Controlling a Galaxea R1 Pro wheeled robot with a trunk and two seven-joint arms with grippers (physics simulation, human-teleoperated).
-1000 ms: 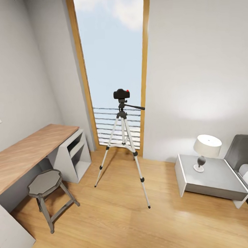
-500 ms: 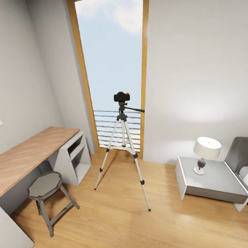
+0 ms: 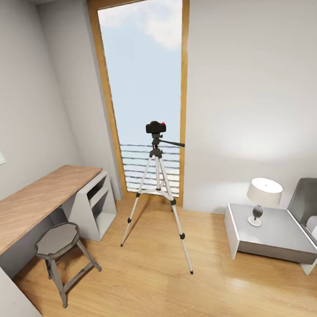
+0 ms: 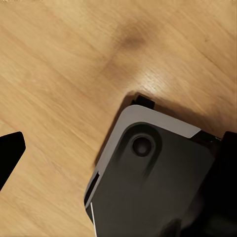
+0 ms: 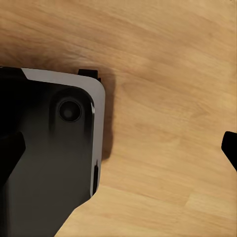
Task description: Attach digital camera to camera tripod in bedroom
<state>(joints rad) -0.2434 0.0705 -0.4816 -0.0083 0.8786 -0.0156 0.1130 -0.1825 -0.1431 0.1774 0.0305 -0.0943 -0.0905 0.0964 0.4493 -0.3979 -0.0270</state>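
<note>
The camera tripod (image 3: 157, 177) stands on the wood floor of the bedroom, in front of the tall wood-framed window (image 3: 145, 75). Its silver legs are spread and its pan handle points right. The digital camera (image 3: 155, 127), black with a red button, sits on top of the tripod's head. In the left wrist view my left gripper (image 4: 118, 158) is open, with dark fingertips at both picture edges and nothing between them. My right gripper (image 5: 123, 153) in the right wrist view is likewise open and holds nothing. Both hang low over the floor beside my own base (image 5: 44, 163).
A wooden desk (image 3: 35, 197) runs along the left wall with a grey octagonal stool (image 3: 57, 239) before it. At the right stand a grey nightstand (image 3: 274, 236) with a lamp (image 3: 264, 193) and the end of a grey bed (image 3: 316, 206). Bare floor lies between me and the tripod.
The head view has tilted up a little and drawn back, so more of the window top shows. The tripod and camera have not moved.
</note>
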